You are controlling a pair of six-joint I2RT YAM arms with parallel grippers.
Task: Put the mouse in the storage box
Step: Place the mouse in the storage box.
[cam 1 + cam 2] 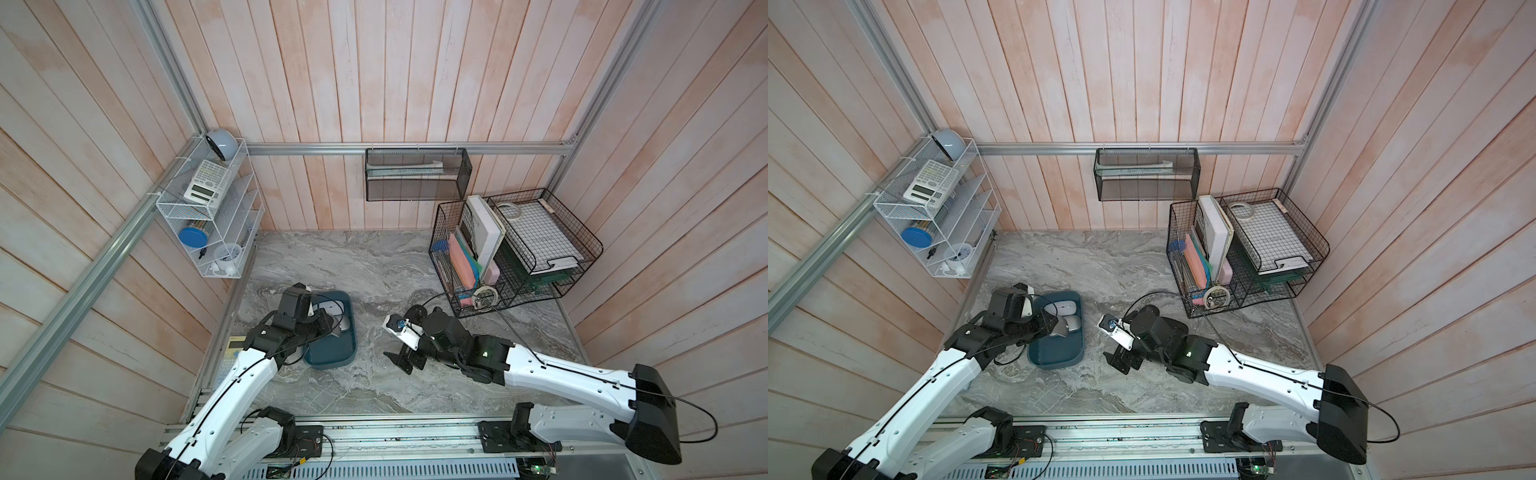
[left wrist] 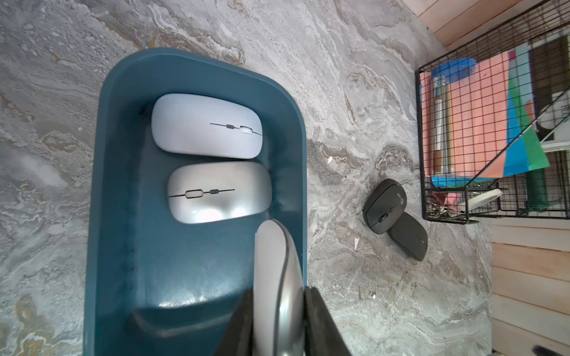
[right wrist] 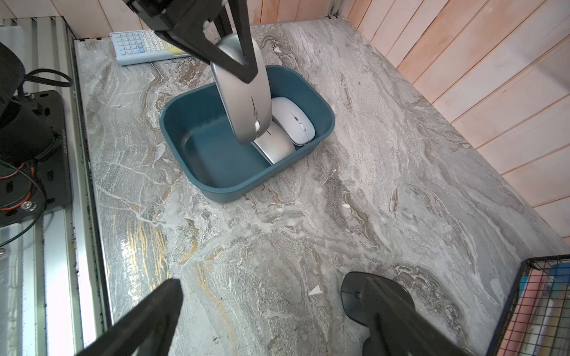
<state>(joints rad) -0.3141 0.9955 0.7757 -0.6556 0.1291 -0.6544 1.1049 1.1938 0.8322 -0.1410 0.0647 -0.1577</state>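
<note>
While left hand [image 2: 277, 296] pinches 1 mouse [image 3: 243, 101], storage box [image 2: 191, 262] holds 2, tabletop [image 2: 354, 92] 2; right hand [image 3: 268, 283] spread.

White wire rack [image 1: 246, 200] holds a calculator [image 1: 207, 183]; black wire baskets [image 1: 442, 249] hold folders [image 1: 462, 260].

We are watching the left gripper [image 3: 239, 58] holding a silver mouse [image 3: 243, 104] above the teal storage box [image 3: 216, 185], at eleven o'clock ahead of us.

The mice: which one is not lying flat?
The silver mouse in the left gripper, held steeply above the box. The white mouse and second silver mouse lie flat inside it; two black mice lie on the table.
</note>
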